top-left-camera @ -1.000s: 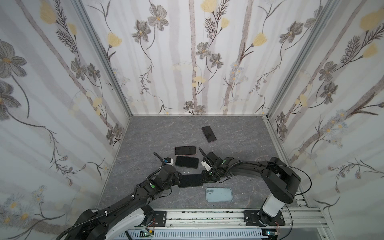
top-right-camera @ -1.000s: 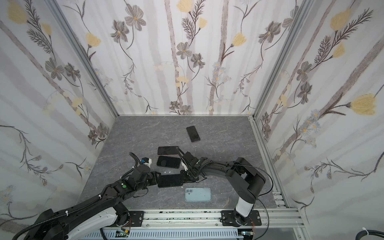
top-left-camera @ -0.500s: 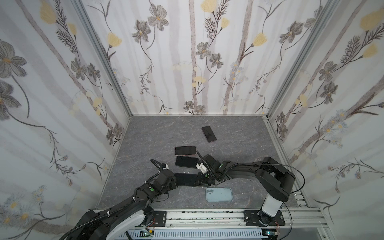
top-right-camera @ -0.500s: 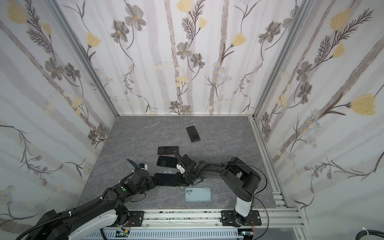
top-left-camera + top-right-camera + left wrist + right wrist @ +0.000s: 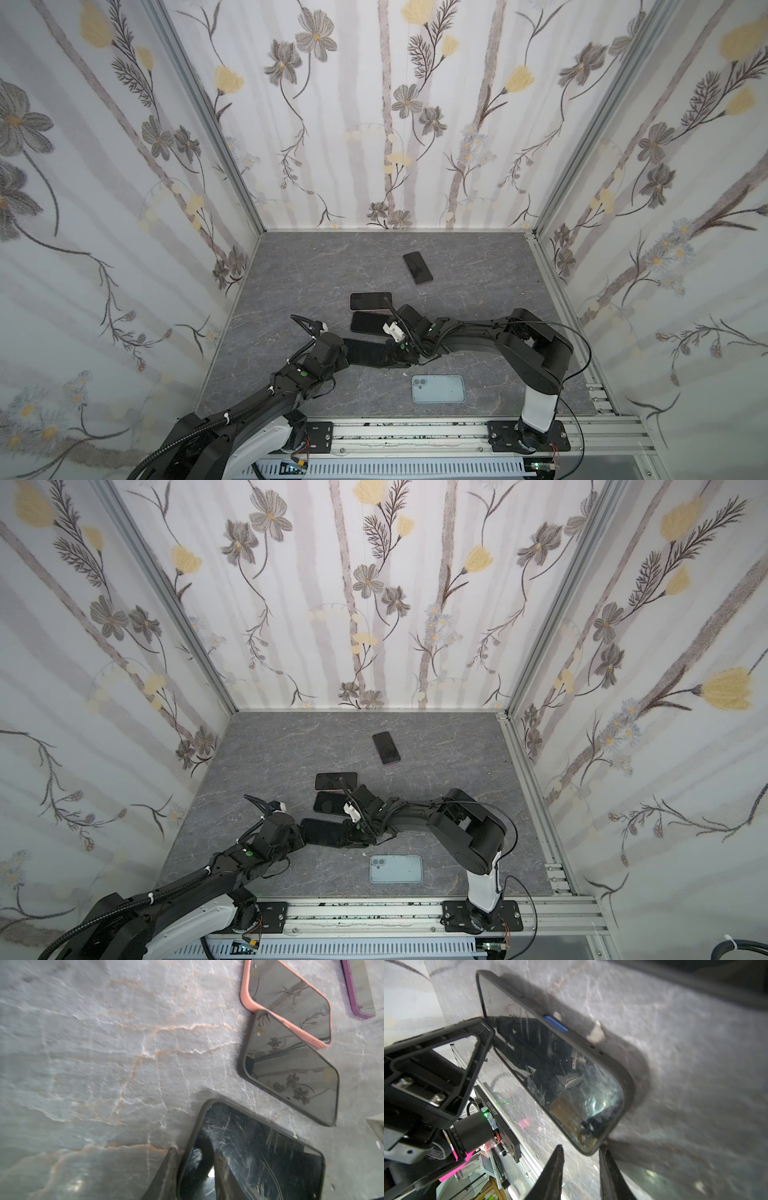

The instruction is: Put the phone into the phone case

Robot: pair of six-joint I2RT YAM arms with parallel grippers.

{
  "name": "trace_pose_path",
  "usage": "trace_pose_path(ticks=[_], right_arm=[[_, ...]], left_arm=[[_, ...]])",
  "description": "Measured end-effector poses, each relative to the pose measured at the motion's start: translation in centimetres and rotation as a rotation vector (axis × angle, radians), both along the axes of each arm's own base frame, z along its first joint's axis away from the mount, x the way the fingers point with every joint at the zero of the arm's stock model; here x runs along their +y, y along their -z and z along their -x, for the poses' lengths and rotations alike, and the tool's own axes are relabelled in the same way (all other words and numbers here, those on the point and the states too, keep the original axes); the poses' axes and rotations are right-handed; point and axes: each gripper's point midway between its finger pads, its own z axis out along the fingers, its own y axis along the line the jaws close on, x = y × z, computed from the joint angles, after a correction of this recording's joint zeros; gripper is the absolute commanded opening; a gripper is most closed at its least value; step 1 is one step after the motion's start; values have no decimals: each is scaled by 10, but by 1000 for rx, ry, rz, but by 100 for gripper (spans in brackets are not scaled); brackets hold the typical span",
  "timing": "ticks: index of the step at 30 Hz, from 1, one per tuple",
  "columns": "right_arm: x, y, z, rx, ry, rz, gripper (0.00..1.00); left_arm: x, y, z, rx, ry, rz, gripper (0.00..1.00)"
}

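My left fingers [image 5: 164, 1178] clamp the phone [image 5: 365, 351]; my right fingers [image 5: 552, 1174] straddle its corner, grip unclear: it could twist free.

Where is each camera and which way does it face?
Both top views: high at the front, looking down and back over the table; both arms, left gripper, right gripper.
Left wrist: on the left arm, low, looking over the black phone toward the pink-cased phone; own finger.
Right wrist: on the right arm, looking along the black phone toward the left gripper; own fingertips.
Shared: all four show the black phone.
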Motion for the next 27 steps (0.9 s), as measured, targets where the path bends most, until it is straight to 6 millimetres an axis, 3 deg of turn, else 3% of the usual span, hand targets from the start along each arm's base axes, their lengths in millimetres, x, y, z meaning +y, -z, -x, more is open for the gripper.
trace_pose_path(ticks=[4,7,12,18,22,25,27], right_arm=[[6,-1,-7,-21,-3,1,33],[7,-3,-13,-53,-3,11,41],[-1,-18,-23,-136,6,56,48],[-18,-48,-27,-210,8,93,49],[-41,-73,-43,-280,45,122,49],[-74,-99,-74,-364,123,144,52],[-107,-115,-101,-424,210,174,53]], left_arm=[[5,-5,-6,-18,-23,-10,34],[4,-14,-11,-37,-22,-3,39],[0,-44,-24,-115,-29,32,47],[5,-87,-39,-212,-41,-11,49],[0,-118,-51,-274,5,-56,49],[-14,-133,-57,-314,104,-108,50],[-33,-138,-56,-336,216,-128,51]])
